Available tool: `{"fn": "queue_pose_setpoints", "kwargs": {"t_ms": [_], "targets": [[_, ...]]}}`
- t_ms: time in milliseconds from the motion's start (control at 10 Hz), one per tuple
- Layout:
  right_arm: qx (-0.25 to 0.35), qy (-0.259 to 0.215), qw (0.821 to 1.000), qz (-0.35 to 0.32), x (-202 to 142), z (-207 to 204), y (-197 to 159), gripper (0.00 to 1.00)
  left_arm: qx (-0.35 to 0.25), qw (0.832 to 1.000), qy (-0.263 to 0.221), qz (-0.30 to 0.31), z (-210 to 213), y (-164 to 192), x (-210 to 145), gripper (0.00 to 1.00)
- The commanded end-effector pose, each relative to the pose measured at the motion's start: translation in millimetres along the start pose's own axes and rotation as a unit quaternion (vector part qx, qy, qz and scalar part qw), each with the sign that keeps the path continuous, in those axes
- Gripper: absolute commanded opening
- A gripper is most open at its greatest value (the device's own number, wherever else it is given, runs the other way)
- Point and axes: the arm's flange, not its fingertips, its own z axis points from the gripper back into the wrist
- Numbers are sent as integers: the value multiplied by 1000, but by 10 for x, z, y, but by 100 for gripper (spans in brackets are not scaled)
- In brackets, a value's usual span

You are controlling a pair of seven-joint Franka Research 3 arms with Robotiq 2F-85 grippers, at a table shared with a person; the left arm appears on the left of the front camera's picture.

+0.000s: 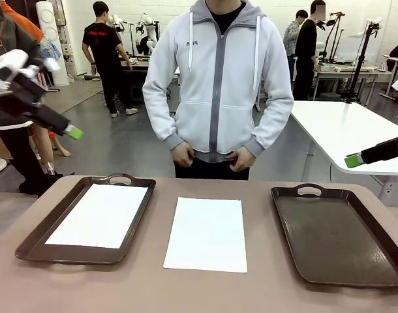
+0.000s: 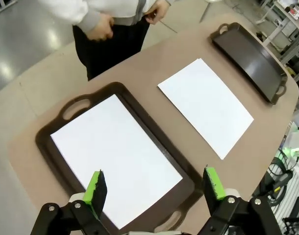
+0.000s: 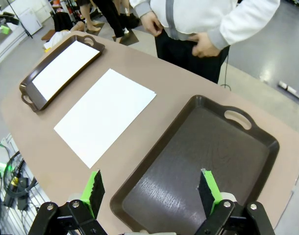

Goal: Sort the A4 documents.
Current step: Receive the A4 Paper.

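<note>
Two A4 documents (image 1: 207, 233) lie on the brown table (image 1: 205, 293). One sheet (image 1: 101, 215) rests flat inside the left tray (image 1: 55, 215), a dark brown handled tray near the table's left edge. The sheet covers most of the tray floor, with a brown margin all round. The second sheet (image 2: 206, 105) lies flat on the bare tabletop at the middle, between the two trays and apart from both, its short ends facing the near and far edges. The right tray (image 1: 336, 235), of the same make, sits near the right edge with its glossy floor bare.

The left gripper (image 2: 154, 188) hangs in the air above the near end of the left tray. Its fingers are spread wide and hold nothing. In the front view its green pad (image 1: 74, 132) shows high over the left side, beyond the far left corner. The right gripper (image 3: 152, 191) hangs likewise over the near end of the right tray, fingers wide apart and empty. Its green pad (image 1: 353, 160) shows at the right side of the front view, above the far right corner.

A person (image 1: 218, 78) in a pale hoodie stands at the middle of the far edge. Both hands (image 1: 183, 155) are at the hem, off the table and clear of the sheets. A white table (image 1: 342, 124) stands behind on the right.
</note>
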Motion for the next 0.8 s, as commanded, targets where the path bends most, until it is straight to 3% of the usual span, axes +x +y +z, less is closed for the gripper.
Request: {"fn": "queue_pose_setpoints", "kwargs": {"t_ms": [0,400,700], "targets": [[9,-3,1000,-3,-6,-22,-11,100,-26,998,-38,-51,203,-152,-215,100],[9,-3,1000,-3,-6,-22,-11,100,38,996,-45,-64,276,-359,-257,100],[9,-3,1000,-3,-6,-22,-11,100,21,997,-50,-54,319,-343,-263,100]]}}
